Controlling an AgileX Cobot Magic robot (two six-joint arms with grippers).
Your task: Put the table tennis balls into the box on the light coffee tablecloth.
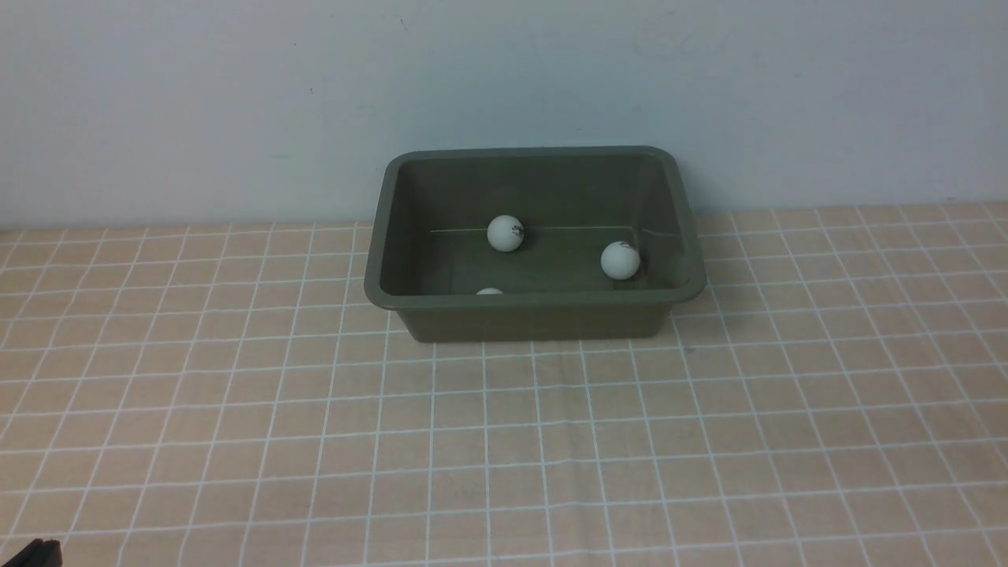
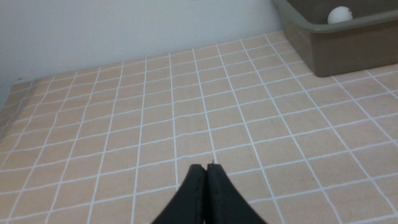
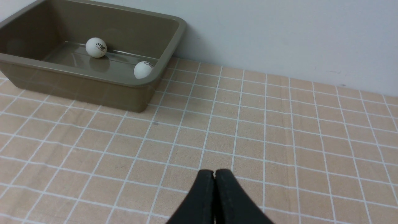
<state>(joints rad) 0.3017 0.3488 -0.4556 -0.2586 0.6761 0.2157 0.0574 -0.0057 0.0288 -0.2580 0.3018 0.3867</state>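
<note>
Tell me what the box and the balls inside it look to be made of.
The box: apparently moulded plastic, olive-green; the floor's faint sheen mirrors a ball, and the rim is rounded and flared. The balls: white, matte, with small dark printed logos on two; probably thin plastic, though the look leaves that open.

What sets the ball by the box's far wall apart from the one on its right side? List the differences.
The ball by the far wall sits nearer the box's middle; the right-side ball lies near the right wall. The far ball looks slightly smaller in the front view, being farther from the camera. Both are white, bear a dark logo, and rest inside the olive-green box.
</note>
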